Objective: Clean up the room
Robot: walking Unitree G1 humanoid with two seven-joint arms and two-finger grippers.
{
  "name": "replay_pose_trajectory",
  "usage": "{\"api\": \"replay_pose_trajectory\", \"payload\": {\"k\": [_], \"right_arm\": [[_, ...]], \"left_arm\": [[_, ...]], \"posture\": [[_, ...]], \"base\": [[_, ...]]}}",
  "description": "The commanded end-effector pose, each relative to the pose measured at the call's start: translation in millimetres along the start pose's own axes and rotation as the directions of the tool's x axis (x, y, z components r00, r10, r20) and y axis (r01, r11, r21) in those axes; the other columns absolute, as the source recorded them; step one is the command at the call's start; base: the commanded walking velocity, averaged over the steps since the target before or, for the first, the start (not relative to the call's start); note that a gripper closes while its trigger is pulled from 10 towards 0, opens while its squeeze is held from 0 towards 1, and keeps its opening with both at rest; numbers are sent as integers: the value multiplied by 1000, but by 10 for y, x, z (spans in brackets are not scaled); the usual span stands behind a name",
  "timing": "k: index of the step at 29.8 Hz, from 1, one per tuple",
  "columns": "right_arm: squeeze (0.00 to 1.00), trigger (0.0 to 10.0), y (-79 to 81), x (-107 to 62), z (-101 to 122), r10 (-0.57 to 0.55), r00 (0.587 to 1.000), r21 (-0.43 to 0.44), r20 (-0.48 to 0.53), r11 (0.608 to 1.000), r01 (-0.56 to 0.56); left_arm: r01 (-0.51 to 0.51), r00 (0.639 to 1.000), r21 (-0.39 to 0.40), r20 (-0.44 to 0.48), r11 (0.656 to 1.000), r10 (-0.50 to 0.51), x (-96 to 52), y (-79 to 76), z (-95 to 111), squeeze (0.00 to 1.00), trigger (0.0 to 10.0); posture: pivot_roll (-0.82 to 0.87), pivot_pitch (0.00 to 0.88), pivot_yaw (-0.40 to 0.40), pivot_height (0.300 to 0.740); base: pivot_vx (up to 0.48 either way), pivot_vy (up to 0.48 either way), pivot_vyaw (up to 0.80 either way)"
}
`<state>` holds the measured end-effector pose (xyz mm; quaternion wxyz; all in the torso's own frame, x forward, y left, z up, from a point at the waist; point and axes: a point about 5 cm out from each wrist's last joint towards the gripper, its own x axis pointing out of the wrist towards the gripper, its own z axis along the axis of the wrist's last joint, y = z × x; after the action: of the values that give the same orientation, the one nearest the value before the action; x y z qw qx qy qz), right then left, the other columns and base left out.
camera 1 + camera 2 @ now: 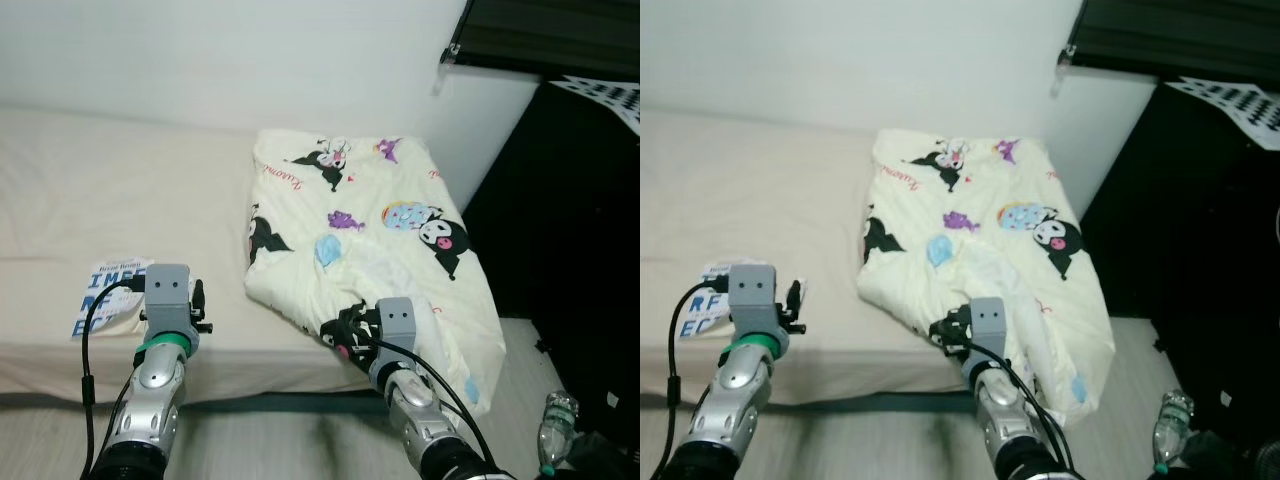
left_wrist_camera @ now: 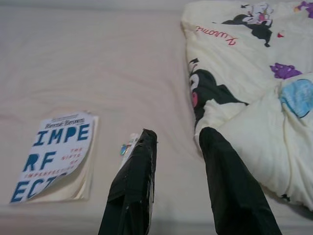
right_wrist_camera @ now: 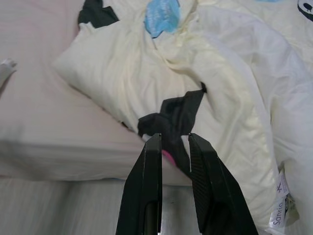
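Robot stands at the long edge of a bed (image 1: 120,190) with a bare beige sheet. A cream duvet (image 1: 400,200) printed with black-and-purple cartoon characters lies bunched on the bed's right part; its long axis runs from the wall toward the robot, and its near end spills over the mattress edge toward the floor. The right gripper (image 3: 174,139) sits directly in front of that near corner, just beside it at the bed edge, aimed at a black printed patch in the fold; its fingers are nearly closed with a narrow gap, holding nothing. The right arm is plainly the nearer one to the duvet: the corner lies straight ahead of it and slightly above the mattress lip. The left gripper (image 2: 177,142) hovers over the bare sheet, fingers parted wide and empty, with the duvet's left edge off to its right. A paperback book (image 2: 55,154) with blue cover lettering and a curled cover lies on the sheet to that gripper's left, and a small white item (image 2: 128,145), too small to identify, sits just ahead of it. A plastic bottle (image 1: 556,425) lies on the floor well right of the bed. Likely next: take the duvet corner with the right gripper.
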<state>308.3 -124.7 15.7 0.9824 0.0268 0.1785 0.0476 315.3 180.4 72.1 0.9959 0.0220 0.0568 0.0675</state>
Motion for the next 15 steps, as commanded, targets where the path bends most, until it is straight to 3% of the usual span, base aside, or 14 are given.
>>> {"api": "replay_pose_trajectory", "payload": {"k": [1,11,15], "right_arm": [[0,10000,-48,-26,-71,-24,999,16,-29,1000,25],[0,10000,-22,-31,-90,-19,999,26,-37,999,20],[0,10000,-31,-33,-85,-21,999,66,-28,998,23]], "left_arm": [[18,1000,-7,-9,1000,-18,-8,-43,-6,0,10000],[40,999,-2,-11,999,-40,-12,-48,-3,0,10000],[45,999,-1,-10,999,-45,-7,-54,0,0,10000]], "posture": [[71,0,-25,740],[71,0,-18,740],[70,0,-17,740]], "base": [[401,0,0],[426,0,0],[435,0,-800]]}}
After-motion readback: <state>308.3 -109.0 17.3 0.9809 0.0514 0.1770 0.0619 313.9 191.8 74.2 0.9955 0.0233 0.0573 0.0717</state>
